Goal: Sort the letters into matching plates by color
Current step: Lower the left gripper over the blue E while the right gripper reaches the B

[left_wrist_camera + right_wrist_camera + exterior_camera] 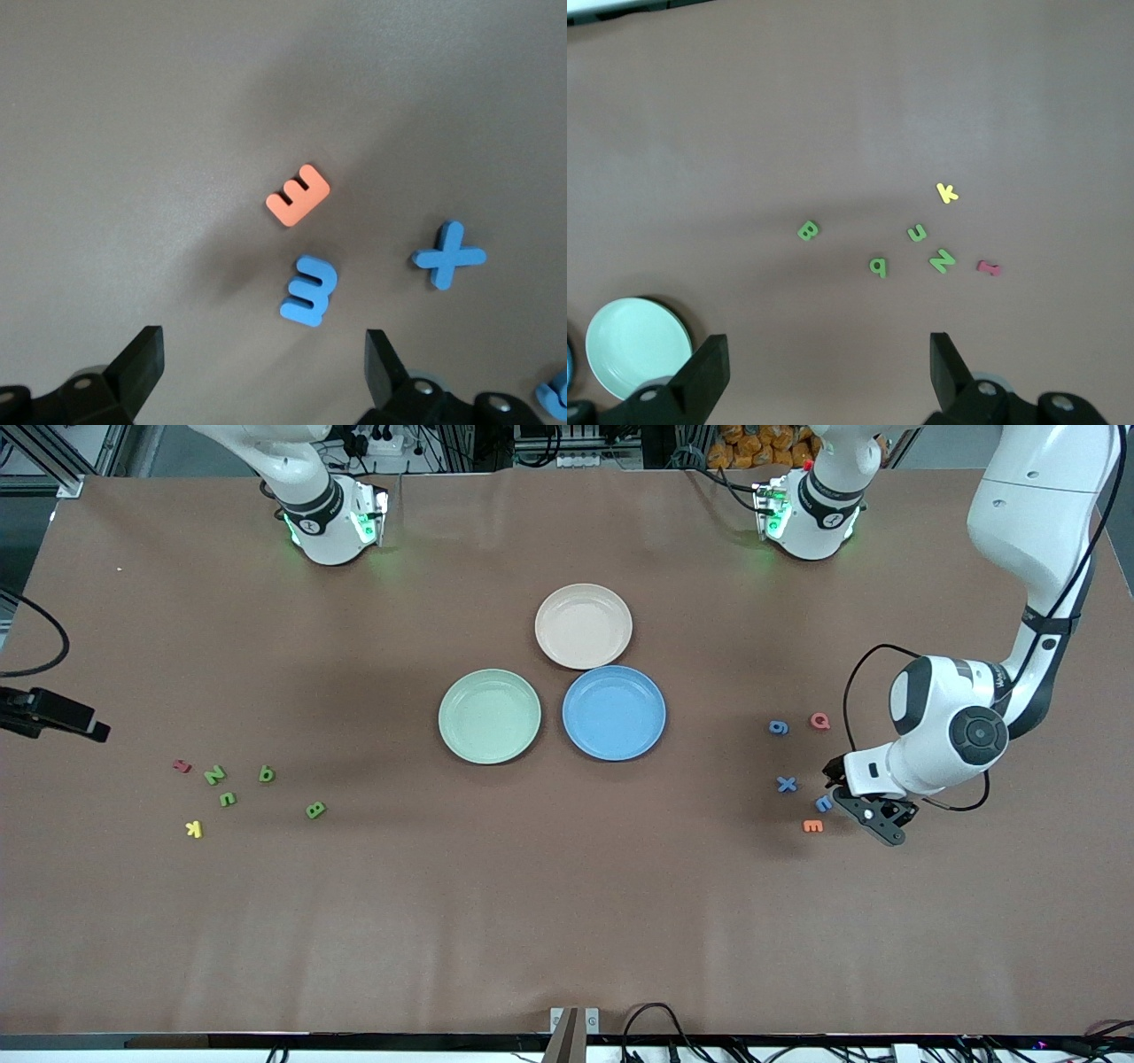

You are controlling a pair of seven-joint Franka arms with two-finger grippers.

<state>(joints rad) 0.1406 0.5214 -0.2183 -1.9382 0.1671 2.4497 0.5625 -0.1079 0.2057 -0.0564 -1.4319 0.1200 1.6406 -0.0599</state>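
Where left tool (257, 372) gapes, blue letter (310, 290) between

Brown-covered table (567, 921), cluttered edges

Plates: three lay there — green plate (489, 716), blue plate (614, 712), beige plate (583, 626).
Green letters (315, 810): four.
Blue letters (787, 784): three visible.
Other letters (812, 826): four.

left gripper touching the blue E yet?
Apart. The left wrist view shows bare table between the open left gripper and the blue E.
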